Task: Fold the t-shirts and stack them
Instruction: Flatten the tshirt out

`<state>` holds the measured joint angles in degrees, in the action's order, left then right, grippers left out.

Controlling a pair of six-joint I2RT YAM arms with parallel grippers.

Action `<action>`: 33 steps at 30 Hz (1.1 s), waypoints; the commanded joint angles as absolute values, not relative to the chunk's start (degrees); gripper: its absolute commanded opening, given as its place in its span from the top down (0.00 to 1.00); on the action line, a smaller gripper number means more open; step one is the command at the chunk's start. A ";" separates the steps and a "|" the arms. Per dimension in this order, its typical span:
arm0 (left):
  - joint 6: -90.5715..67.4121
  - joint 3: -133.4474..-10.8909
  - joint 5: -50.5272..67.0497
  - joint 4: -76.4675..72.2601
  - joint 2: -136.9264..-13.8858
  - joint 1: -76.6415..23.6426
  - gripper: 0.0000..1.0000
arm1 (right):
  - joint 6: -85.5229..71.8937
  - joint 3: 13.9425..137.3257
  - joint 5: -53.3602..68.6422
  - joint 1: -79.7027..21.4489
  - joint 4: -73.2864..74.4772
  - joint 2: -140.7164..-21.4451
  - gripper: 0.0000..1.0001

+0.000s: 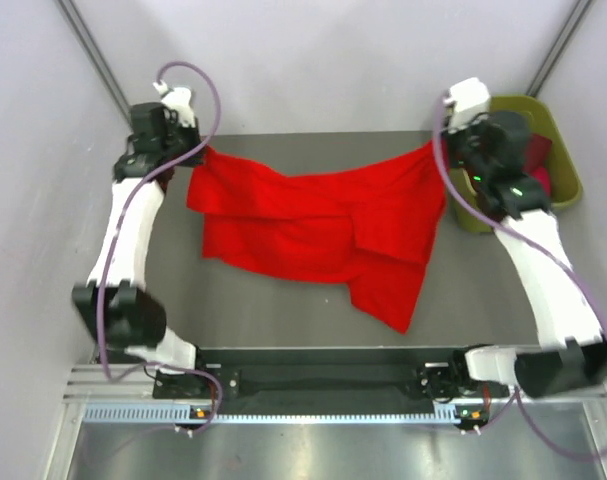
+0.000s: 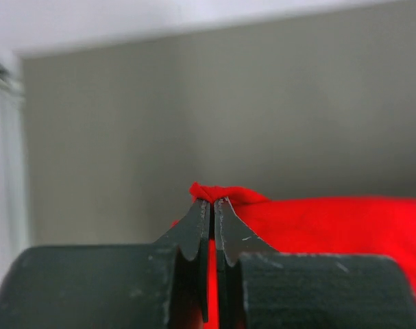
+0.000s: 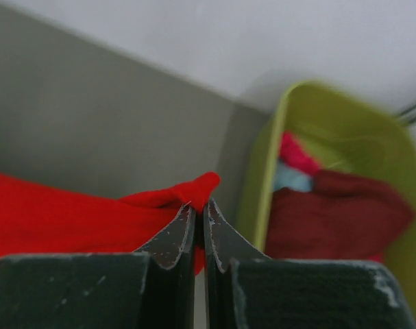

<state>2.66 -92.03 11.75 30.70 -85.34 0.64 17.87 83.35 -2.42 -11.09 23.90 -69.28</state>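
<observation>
Here the left tool (image 1: 201, 152) (image 2: 212, 201) is clamped on one top corner of the bright red t-shirt (image 1: 313, 220) (image 2: 331, 219) (image 3: 57, 205). Its two dark fingers are pressed together, with a small bunch of red cloth pinched at their tips and more red showing in the slit between them. The right tool (image 1: 438, 150) (image 3: 201, 203) grips the opposite corner in the same way, jaws together and a peak of red fabric poking out just past the tips. The shirt is stretched between the two tools. From that taut edge it spreads back toward the arm bases over the grey surface (image 1: 283, 310), creased and folded over itself in the middle. One long flap on the right tool's side reaches furthest back. How much of the cloth actually rests on the surface cannot be told. Just beside the right tool, on its outer side, stands the olive-green tub (image 1: 568, 170) (image 3: 262, 192). Seen from that tool's own camera it lies ahead and to the right of the fingertips. It holds a dark maroon t-shirt (image 3: 331, 212) bundled up, a bit of pink cloth (image 1: 541, 183) (image 3: 293, 152) behind it, and a pale blue patch (image 3: 290, 178) too blurred to identify.
</observation>
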 commanded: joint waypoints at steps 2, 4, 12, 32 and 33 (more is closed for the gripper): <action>0.09 -96.84 13.97 31.47 -99.99 0.62 1.00 | 14.68 81.64 3.68 -10.20 17.58 -85.81 1.00; -3.32 -101.41 14.41 30.41 -109.65 0.53 1.00 | 12.05 84.27 4.57 -10.11 16.70 -92.95 1.00; -1.05 -119.77 2.83 26.28 -130.86 -2.64 0.46 | 10.18 105.36 0.97 -9.32 12.75 -121.10 0.89; -7.11 -91.49 8.95 29.27 -108.27 3.60 0.42 | 4.84 77.97 16.61 -10.99 28.56 -86.32 0.43; -7.90 -91.58 9.31 29.35 -109.76 4.13 0.42 | 4.83 77.52 17.22 -10.99 29.17 -86.05 0.44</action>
